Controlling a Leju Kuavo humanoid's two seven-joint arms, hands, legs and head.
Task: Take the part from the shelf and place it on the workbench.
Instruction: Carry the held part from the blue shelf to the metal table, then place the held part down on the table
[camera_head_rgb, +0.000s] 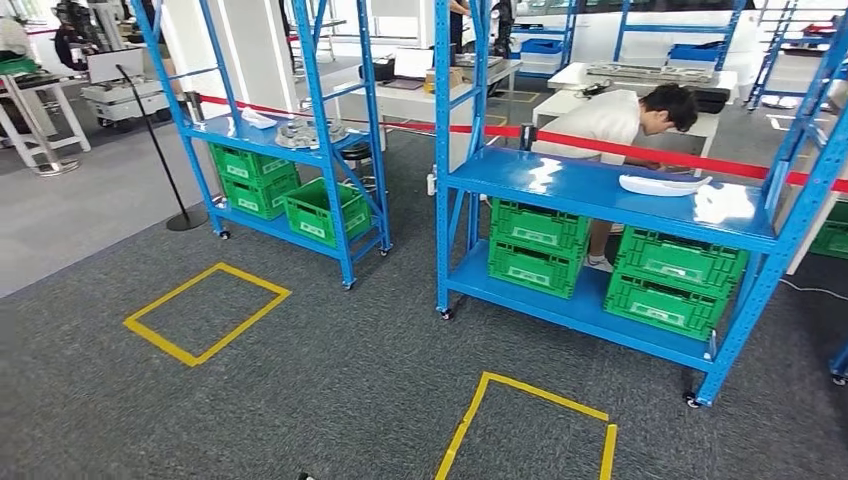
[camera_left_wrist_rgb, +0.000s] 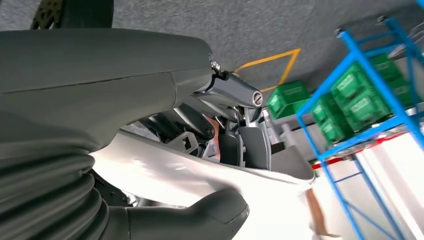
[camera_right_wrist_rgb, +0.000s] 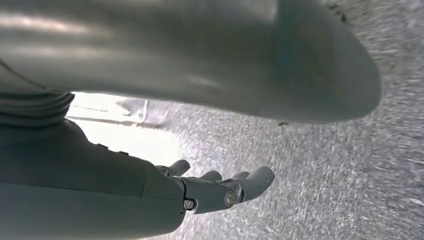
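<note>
Fingers (camera_left_wrist_rgb: 255, 147) of the left hand (camera_left_wrist_rgb: 200, 125) are closed on a white part (camera_left_wrist_rgb: 190, 175), which is squeezed between them and the thick thumb (camera_left_wrist_rgb: 215, 212). So the part is not on a shelf; it is held in the left hand, down by the robot's side. The fingers of the right hand (camera_right_wrist_rgb: 210, 192) are spread a little and nothing is held in them. It looks like the carrying step is in hand. To do it well, the part should be gripped tight and held level, so it is not dropped on the grey floor (camera_head_rgb: 350, 380). The blue shelf (camera_head_rgb: 600, 190) and the person (camera_head_rgb: 625, 115) bent behind it should be passed with care, and a white desk (camera_head_rgb: 640, 75) far behind may be where the part is to be put, but that cannot be told for sure. The part is seen to be white, smooth and shiny. It is long, thin and curved like a shell, so it could slip or bend if squeezed badly.
</note>
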